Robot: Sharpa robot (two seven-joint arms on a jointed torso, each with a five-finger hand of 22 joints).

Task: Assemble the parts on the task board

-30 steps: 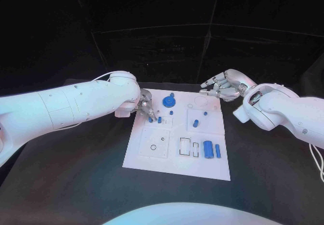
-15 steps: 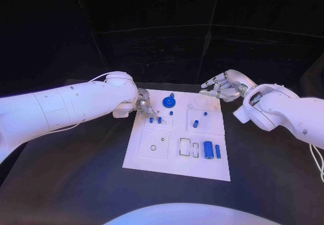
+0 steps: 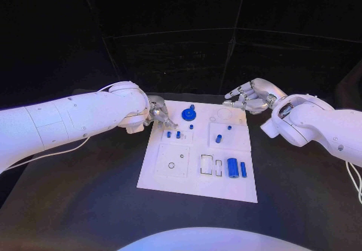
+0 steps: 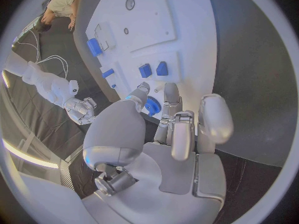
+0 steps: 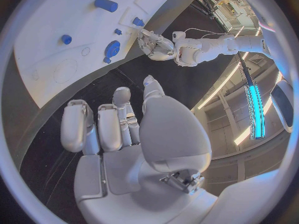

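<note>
Several unmarked blue parts [image 3: 233, 167] on task board [image 3: 173, 178]

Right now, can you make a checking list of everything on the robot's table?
Surface: black table, bare around the plate.
Job's things: white task board lying flat; blue round part near its far edge, two small blue pegs standing side by side, two blue cylinders lying at its right side.
Clutter: nothing seen.
Hands: left hand at the board's far left corner, holding nothing; right hand beyond the far right corner, fingers apart, holding nothing.
Cables: thin white cable under the left arm.
Surroundings: dark panels behind the table.
</note>
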